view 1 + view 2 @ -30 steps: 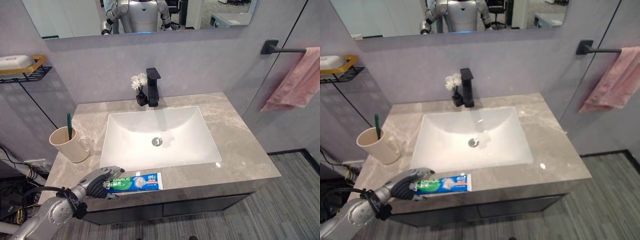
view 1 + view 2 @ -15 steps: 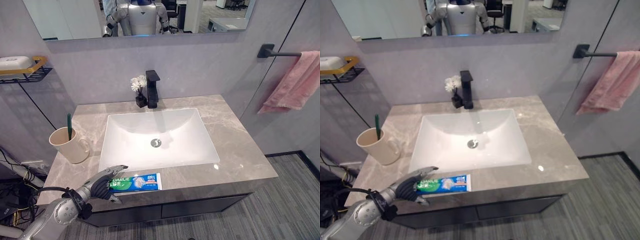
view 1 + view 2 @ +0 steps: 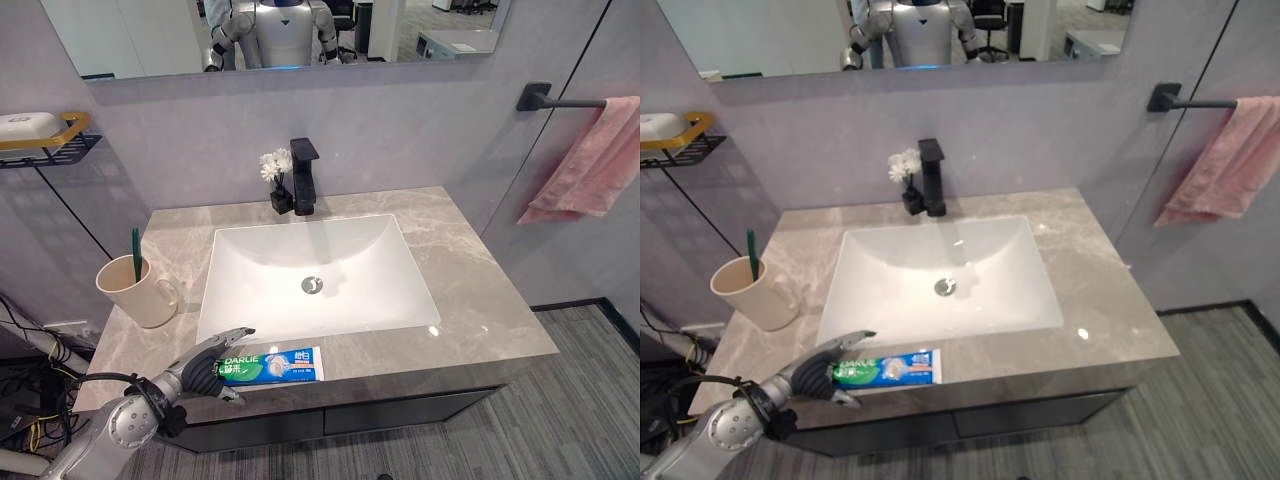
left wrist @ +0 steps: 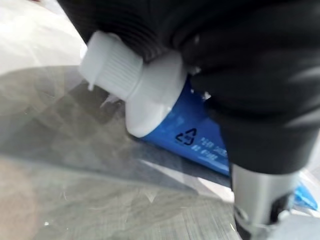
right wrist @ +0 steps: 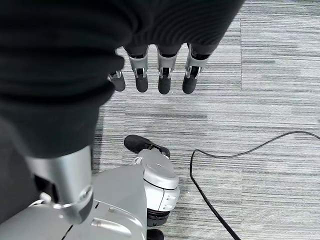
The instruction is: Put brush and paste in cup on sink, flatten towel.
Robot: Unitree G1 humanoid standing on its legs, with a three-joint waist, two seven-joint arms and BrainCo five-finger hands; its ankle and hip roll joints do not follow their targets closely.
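Fingers of the left hand (image 3: 205,362) are spread open around the cap end of the toothpaste tube (image 3: 270,365), which lies flat on the countertop (image 3: 470,300) in front of the basin (image 3: 315,275). Right hand (image 5: 150,75) hangs relaxed, empty. Risk: a shallow end grip may let the tube pivot or slip during lifting toward the cup (image 3: 140,290).

One cup (image 3: 140,292) (one toothbrush (image 3: 137,252)), one tube (image 3: 270,365)

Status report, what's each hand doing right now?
Left robot hand open around toothpaste at counter's front edge. Right robot hand open, idle. Brush in cup. Towel bunched.
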